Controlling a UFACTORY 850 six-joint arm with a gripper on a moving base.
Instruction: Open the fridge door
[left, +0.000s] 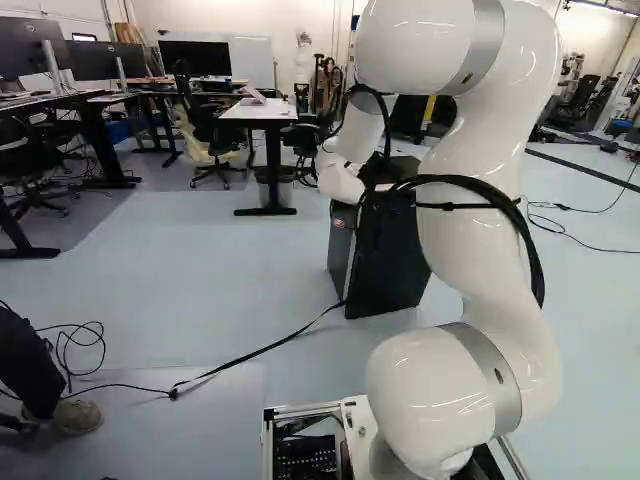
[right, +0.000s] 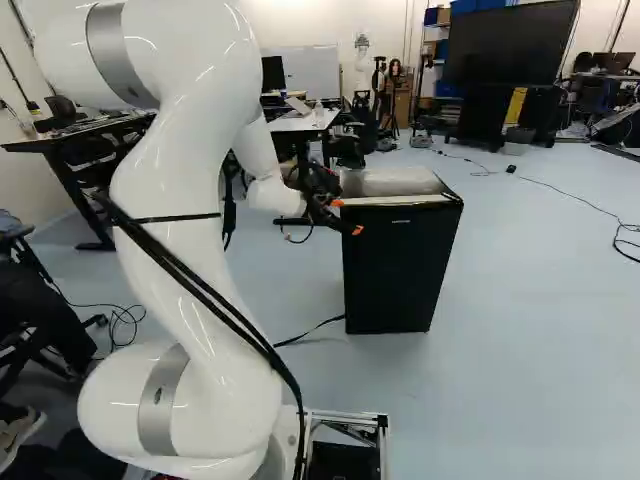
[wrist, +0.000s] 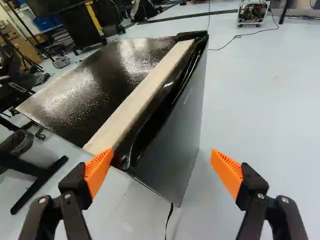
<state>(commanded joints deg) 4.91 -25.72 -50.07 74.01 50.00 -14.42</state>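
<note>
In the right base view my gripper (right: 347, 216) is at the upper corner of the black fridge (right: 395, 268), on its left side there. The wrist view shows the gripper (wrist: 163, 172) open, its orange pads wide apart. The fridge's dark glossy top (wrist: 112, 85) carries a pale strip beside the door's upper edge. The fridge door (wrist: 175, 127) looks shut, its black face lying partly between and ahead of the fingers. One orange fingertip (wrist: 98, 170) appears close to the door's top corner; whether it touches, I cannot tell. Cables and the arm partly cover the fridge in the left base view.
A black strap (left: 250, 355) runs over the floor to the fridge's foot. Beyond the fridge stands a white desk (left: 262, 112) with chairs. A person's leg and shoe (left: 75, 415) show at the left of the left base view. Another robot (right: 362, 65) stands far back.
</note>
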